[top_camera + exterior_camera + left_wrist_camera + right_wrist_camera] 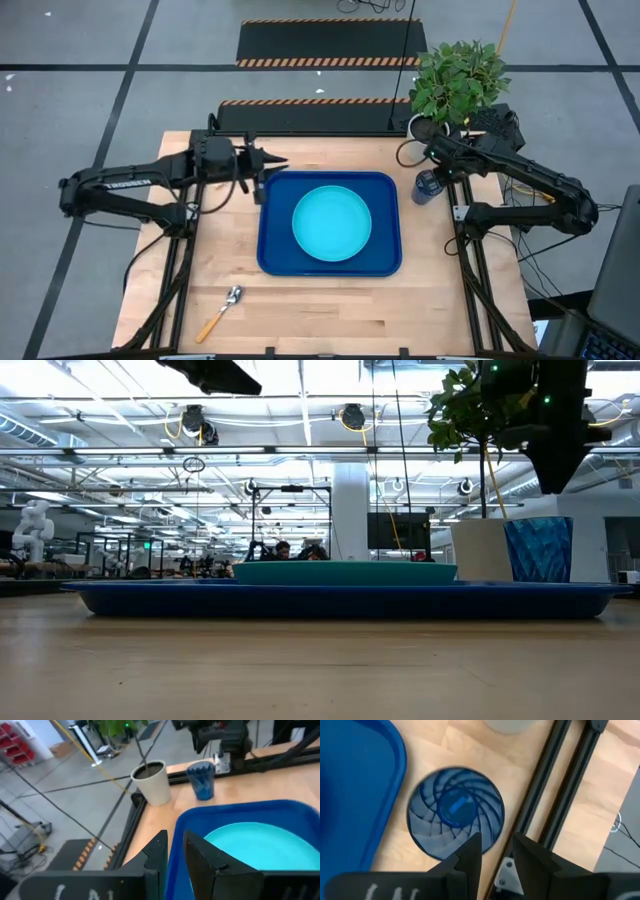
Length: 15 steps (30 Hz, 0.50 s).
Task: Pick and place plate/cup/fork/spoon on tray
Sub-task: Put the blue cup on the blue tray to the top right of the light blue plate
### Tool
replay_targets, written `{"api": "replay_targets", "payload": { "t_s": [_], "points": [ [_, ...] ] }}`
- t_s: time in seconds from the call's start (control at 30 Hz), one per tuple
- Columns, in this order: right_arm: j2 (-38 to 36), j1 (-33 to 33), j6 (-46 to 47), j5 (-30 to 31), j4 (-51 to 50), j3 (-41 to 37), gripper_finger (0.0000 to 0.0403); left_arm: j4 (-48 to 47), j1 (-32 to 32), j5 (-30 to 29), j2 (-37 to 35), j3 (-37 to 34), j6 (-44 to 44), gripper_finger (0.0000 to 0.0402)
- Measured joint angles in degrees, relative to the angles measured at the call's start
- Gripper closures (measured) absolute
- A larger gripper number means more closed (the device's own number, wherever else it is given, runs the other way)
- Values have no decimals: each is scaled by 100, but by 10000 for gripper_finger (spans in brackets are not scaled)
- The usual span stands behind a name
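The turquoise plate lies flat in the dark blue tray at the table's middle. The dark blue cup stands upright on the wood just right of the tray. My right gripper hangs above the cup, pointing down, open and clear of it. My left gripper hovers over the tray's far left corner, a narrow gap between its fingers with nothing in it. The orange-handled spoon lies on the table near the front left. The fork is out of view.
A potted plant in a white pot stands at the far right corner, just behind the cup. A black frame rail runs close along the cup's right side. Bare wood shows in front of the tray.
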Motion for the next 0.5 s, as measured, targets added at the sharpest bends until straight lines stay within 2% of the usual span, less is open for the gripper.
{"api": "replay_targets", "payload": {
  "t_s": [0.23,0.5],
  "points": [
    [0,0,120,-1,-18,-47,303,-162,206,1082,-387,0,-161,334],
    [4,-2,102,-123,79,-499,303,-224,253,1143,-455,-78,-270,334]
  ]
}}
